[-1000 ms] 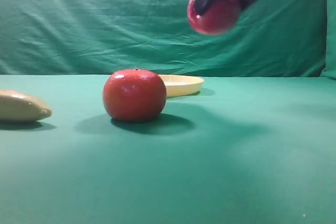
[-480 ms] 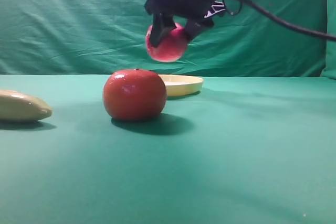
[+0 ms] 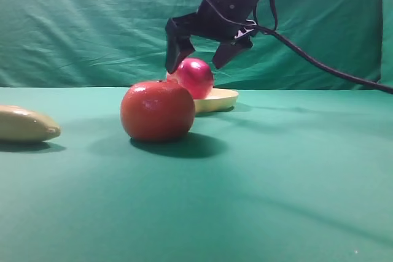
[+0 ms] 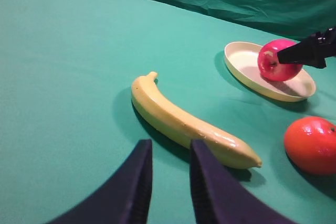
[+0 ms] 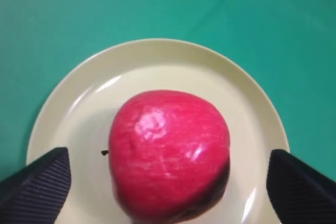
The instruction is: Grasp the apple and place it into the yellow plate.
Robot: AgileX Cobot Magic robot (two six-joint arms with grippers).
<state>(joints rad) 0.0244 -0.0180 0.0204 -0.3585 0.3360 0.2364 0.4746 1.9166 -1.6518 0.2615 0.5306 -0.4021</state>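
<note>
The crimson apple (image 3: 196, 77) rests in the pale yellow plate (image 3: 224, 97) behind the orange-red fruit. My right gripper (image 3: 195, 67) hangs just above it, jaws open, fingers on either side and not touching it. In the right wrist view the apple (image 5: 170, 153) lies on the plate (image 5: 157, 56) between the spread fingertips (image 5: 37, 182). The left wrist view shows the apple (image 4: 277, 60) in the plate (image 4: 247, 69) at far right. My left gripper (image 4: 170, 148) is empty, its fingers a narrow gap apart, low over the cloth near the banana.
An orange-red round fruit (image 3: 158, 110) sits in front of the plate, also in the left wrist view (image 4: 312, 145). A pale yellow banana (image 3: 24, 124) lies at the left, also in the left wrist view (image 4: 189, 124). Green cloth covers the table and backdrop.
My right gripper carried the apple leftward and down from the upper right to the plate, then opened. The apple now rests in the plate.
</note>
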